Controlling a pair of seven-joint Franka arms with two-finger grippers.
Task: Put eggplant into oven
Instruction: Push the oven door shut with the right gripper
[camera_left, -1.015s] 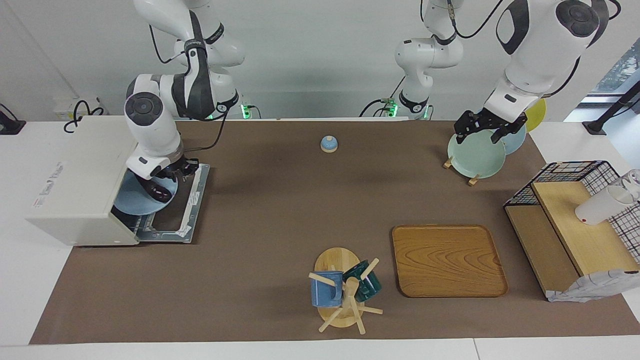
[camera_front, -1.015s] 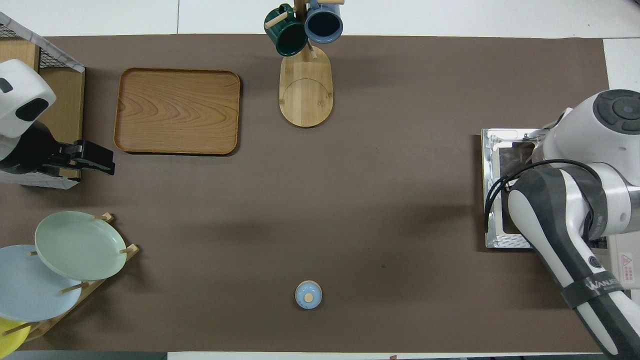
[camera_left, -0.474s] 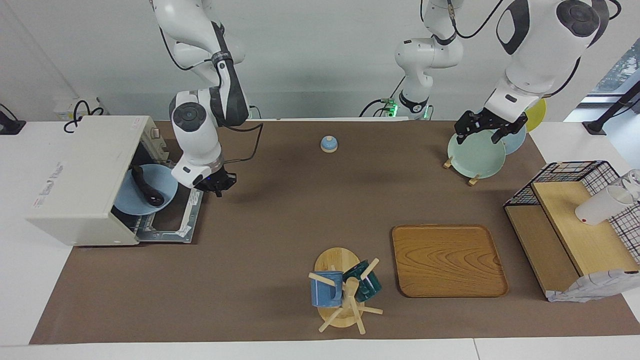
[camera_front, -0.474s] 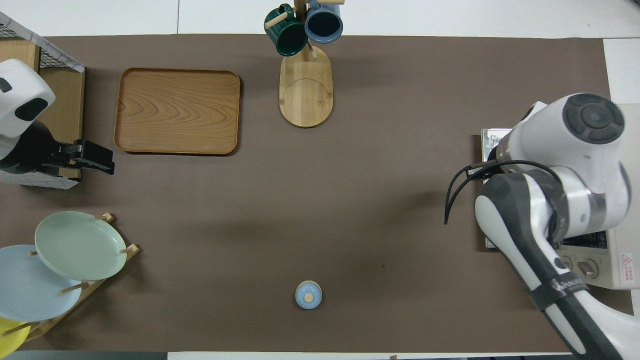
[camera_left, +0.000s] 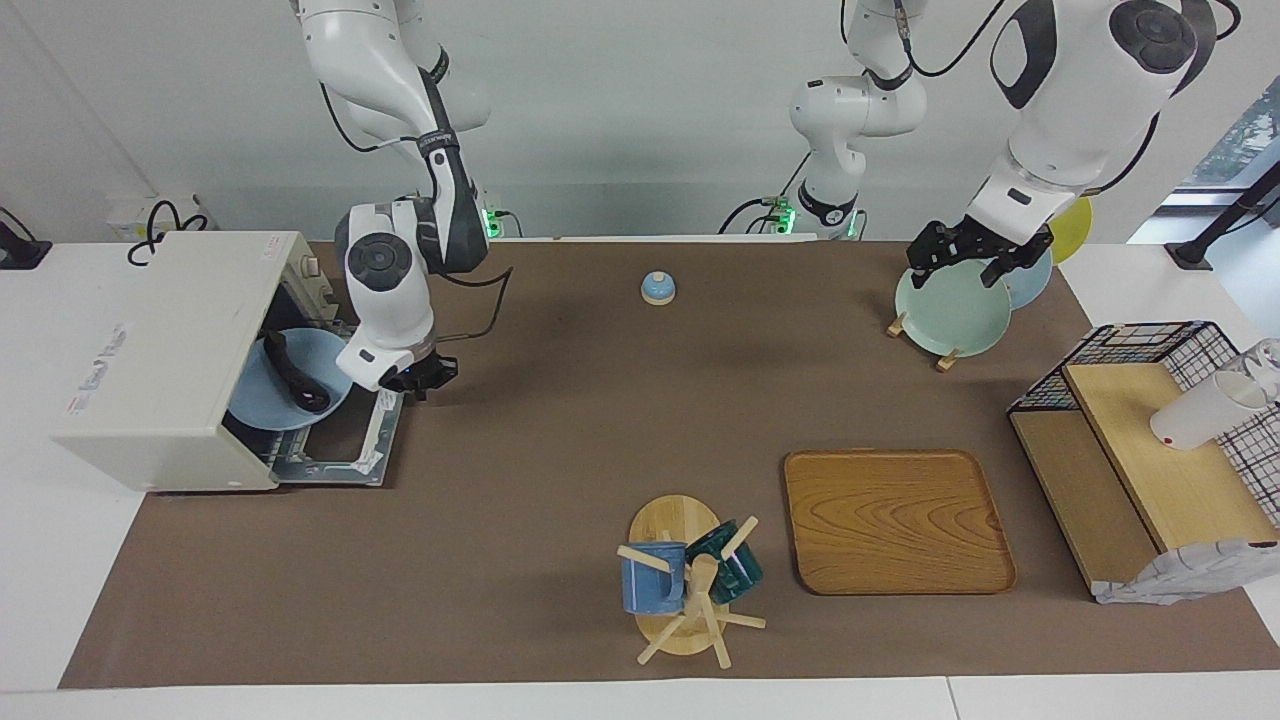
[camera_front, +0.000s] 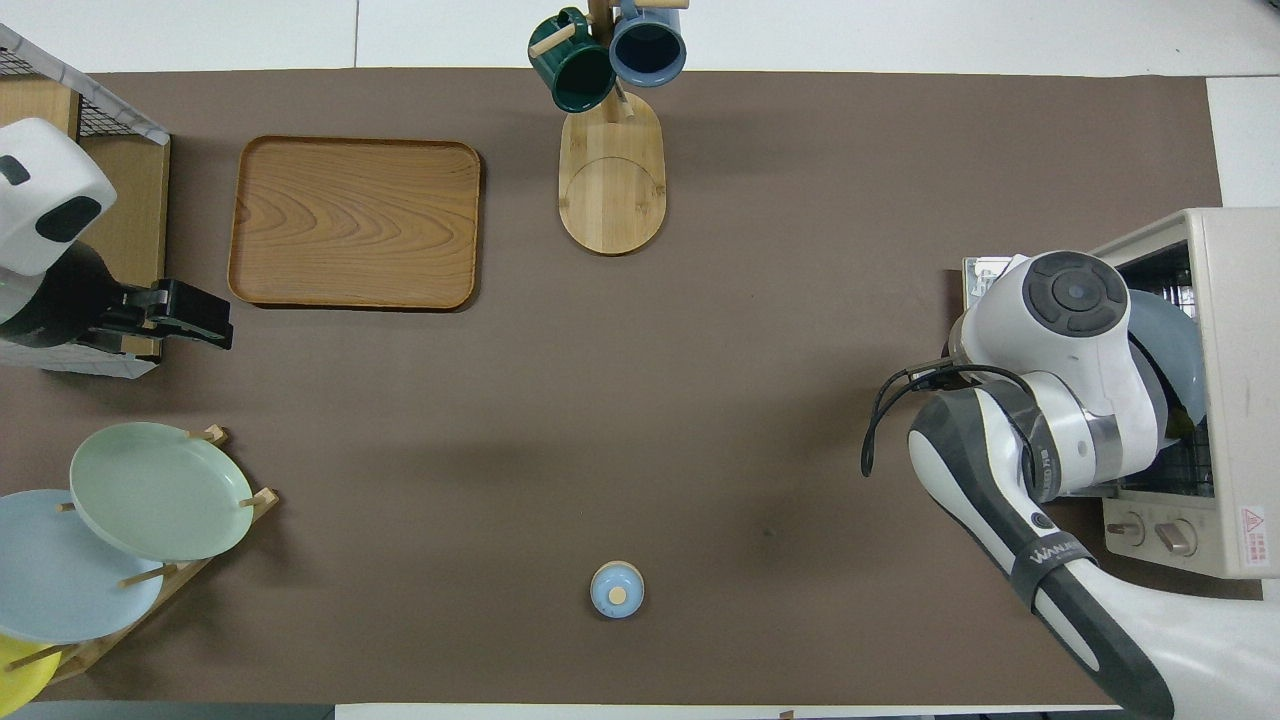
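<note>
While the eggplant (camera_left: 293, 370) is lying on the blue plate (camera_left: 270, 405) inside the oven (camera_left: 160, 360), right pincer (camera_left: 420, 377) is hanging clenched, empty, just beyond the door's outer edge; left pincer (camera_left: 975, 255) waiting, released. Eggplant looks glossy, slippery, firm: grip mid-body.

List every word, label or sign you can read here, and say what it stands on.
"WANJER" or similar, only partly legible: on the dark band of the right arm.
Red warning-triangle sticker, its text too small to read: on the oven, beside the knobs.
Faint grey lettering on the oven's top in the facing view: too blurred to read.
</note>
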